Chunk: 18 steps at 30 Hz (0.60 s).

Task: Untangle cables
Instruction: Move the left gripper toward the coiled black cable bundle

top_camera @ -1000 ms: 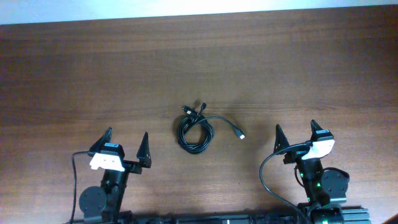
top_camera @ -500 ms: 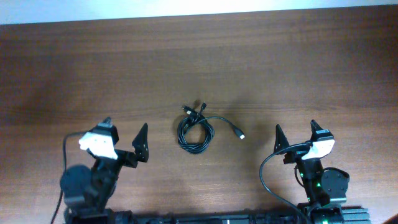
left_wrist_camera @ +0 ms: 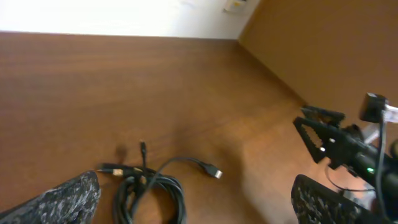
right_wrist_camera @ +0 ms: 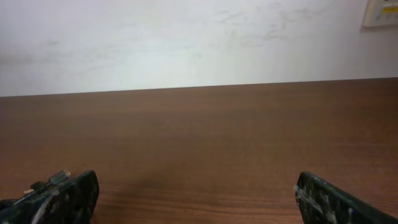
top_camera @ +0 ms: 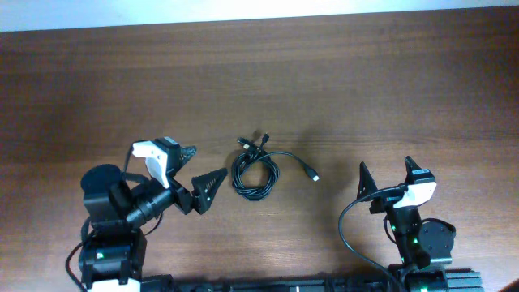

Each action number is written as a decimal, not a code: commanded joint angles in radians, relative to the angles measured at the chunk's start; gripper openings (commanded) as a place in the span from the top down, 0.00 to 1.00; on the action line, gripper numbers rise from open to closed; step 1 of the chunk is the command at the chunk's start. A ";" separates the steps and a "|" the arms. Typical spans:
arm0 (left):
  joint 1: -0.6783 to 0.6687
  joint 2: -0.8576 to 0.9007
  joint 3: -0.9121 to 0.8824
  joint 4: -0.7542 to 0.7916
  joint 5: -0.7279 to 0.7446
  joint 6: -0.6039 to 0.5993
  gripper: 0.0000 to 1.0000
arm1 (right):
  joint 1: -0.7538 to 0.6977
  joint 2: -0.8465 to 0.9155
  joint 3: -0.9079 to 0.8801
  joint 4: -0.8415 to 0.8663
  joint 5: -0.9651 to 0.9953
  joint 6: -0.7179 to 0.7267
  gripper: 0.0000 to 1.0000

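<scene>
The cables (top_camera: 256,171) lie in a tangled black coil at the table's middle, with plug ends sticking out at the top and one light-tipped end (top_camera: 315,176) trailing right. In the left wrist view the coil (left_wrist_camera: 152,194) sits low between my fingers, its light-tipped plug (left_wrist_camera: 214,172) to the right. My left gripper (top_camera: 201,169) is open, turned toward the coil and just left of it, not touching. My right gripper (top_camera: 388,172) is open and empty at the front right, away from the cables, which do not show in its wrist view.
The brown wooden table (top_camera: 365,81) runs to a pale wall at the back. The right arm (left_wrist_camera: 348,149) shows in the left wrist view. Thick black arm wires (top_camera: 349,231) loop near the right base.
My left arm has swung forward and right, turning its open gripper toward the cable coil. The right arm and the cables have not moved.
</scene>
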 commanded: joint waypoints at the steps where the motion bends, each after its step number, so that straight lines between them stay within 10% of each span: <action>1: -0.002 0.035 0.019 -0.006 0.066 -0.010 0.01 | 0.008 -0.009 -0.005 -0.006 0.012 0.000 0.01; 18: -0.329 0.279 0.235 -0.278 -0.642 -0.138 0.06 | 0.008 -0.009 -0.005 -0.006 0.012 0.000 0.01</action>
